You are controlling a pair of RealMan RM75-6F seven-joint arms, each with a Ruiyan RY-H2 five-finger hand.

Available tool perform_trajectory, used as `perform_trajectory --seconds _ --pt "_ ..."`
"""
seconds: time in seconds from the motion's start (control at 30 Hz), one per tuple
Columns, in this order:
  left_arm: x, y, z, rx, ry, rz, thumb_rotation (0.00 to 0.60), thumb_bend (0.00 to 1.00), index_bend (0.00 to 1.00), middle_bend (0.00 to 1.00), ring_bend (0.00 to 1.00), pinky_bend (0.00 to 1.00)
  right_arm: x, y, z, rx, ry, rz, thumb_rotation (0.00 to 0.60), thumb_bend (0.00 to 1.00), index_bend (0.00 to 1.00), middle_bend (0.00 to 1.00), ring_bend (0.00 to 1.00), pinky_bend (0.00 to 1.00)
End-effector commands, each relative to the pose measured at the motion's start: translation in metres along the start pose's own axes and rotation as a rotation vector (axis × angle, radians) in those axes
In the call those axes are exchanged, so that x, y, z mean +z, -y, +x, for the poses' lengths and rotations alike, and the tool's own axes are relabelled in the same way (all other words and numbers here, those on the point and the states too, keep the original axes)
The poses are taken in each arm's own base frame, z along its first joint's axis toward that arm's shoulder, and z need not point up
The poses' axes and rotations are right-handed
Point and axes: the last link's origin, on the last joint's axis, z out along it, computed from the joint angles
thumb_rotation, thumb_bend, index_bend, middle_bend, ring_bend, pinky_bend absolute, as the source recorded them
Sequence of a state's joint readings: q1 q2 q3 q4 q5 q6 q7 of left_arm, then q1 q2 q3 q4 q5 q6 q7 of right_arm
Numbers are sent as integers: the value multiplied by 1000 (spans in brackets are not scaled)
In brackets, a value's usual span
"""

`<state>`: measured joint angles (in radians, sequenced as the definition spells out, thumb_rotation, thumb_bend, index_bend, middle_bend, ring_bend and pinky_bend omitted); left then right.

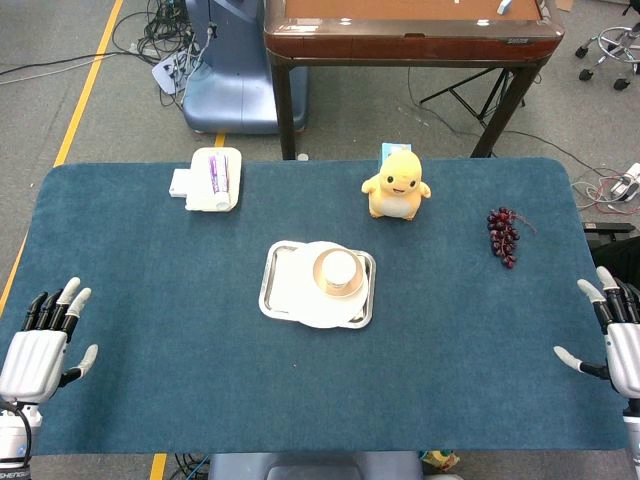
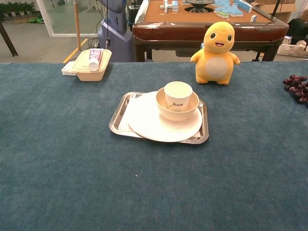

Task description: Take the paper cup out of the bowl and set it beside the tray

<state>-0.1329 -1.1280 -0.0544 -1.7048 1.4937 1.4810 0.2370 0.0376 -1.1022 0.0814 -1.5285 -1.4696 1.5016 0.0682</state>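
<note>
Still paper cup (image 2: 177,96) upright in bowl (image 2: 177,112), on plate (image 2: 149,124).

The head view looks steeply down from above the near edge of the blue surface (image 1: 150,300), taking in its whole width and the floor beyond, with the left hand (image 1: 45,345) and right hand (image 1: 615,340) at its lower corners. The chest view sits lower and nearer, facing forward at a shallow angle across the surface (image 2: 57,168). Both views share the tray (image 1: 272,283) (image 2: 118,120) at centre, the yellow plush toy (image 1: 397,185) (image 2: 215,45) and the brown table (image 1: 400,35) (image 2: 207,26) behind.
</note>
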Motion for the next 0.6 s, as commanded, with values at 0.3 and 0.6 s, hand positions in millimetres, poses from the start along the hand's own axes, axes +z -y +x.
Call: perform_trajectory --seconds 0.3,0.6 --pt "0 -1 2 -9 -7 -5 600 324 0 0 0 0 4 0 -6 -3 26 -5 600 105 22 0 0 0" --pt "-3 8 3 -21 -5 29 600 324 0 0 0 0 25 1 -10 -4 91 -2 600 104 22 0 0 0"
